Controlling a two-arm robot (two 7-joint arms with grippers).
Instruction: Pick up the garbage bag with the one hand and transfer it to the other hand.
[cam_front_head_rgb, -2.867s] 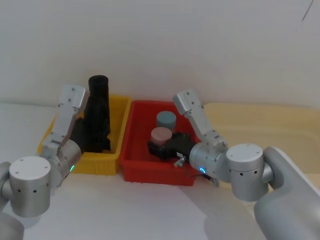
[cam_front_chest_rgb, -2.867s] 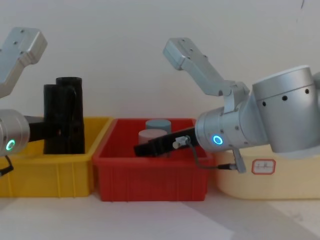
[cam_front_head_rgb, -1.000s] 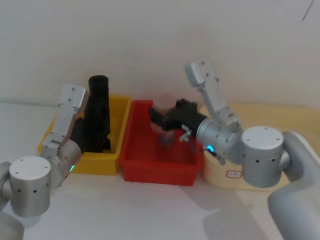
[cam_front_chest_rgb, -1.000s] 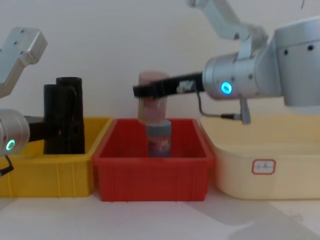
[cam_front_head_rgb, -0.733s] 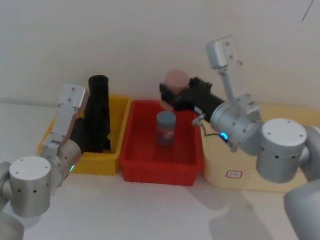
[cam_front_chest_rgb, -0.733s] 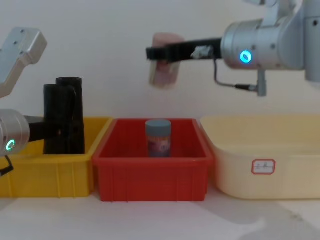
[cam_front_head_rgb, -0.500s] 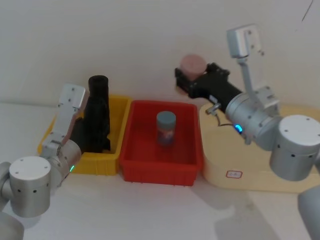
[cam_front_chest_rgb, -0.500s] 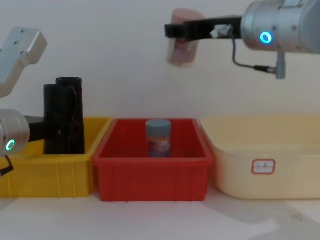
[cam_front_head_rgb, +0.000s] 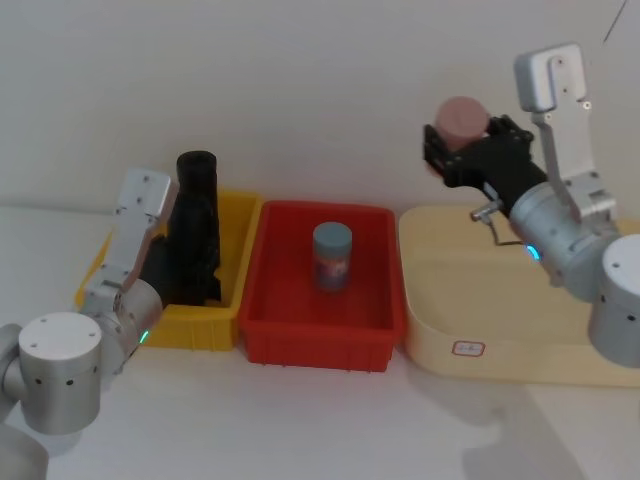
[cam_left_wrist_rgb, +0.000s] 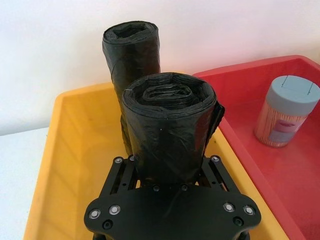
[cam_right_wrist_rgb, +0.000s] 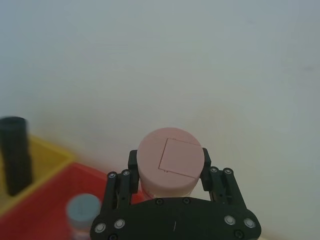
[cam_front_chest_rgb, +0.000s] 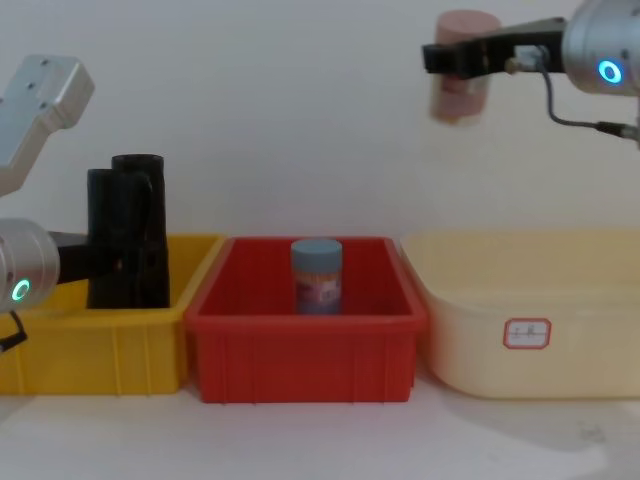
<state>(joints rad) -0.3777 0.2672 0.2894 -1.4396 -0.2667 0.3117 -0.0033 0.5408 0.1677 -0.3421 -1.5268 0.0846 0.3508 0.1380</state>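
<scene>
White wall (cam_front_head_rgb: 300, 80) behind, pale tabletop (cam_front_head_rgb: 300, 420) below. From my station I read the left gripper (cam_front_chest_rgb: 122, 250), the green-lit one, low inside the yellow bin (cam_left_wrist_rgb: 75, 150), its fingers narrowed onto both sides of the garbage bag (cam_left_wrist_rgb: 169, 125), which stands upright on the bin floor. Just behind the bag, touching it, stands a slimmer second black roll (cam_left_wrist_rgb: 131, 55), also upright. Next along is the red bin (cam_front_head_rgb: 290, 330), which holds one blue-lidded jar (cam_front_head_rgb: 332, 256) standing near its middle. The right gripper (cam_right_wrist_rgb: 170, 162), blue-lit, is raised high over the near edge of the cream tub (cam_front_head_rgb: 500, 300), clamped across a pink-lidded jar (cam_front_head_rgb: 460, 118) just under its lid. I see nothing inside the tub.
</scene>
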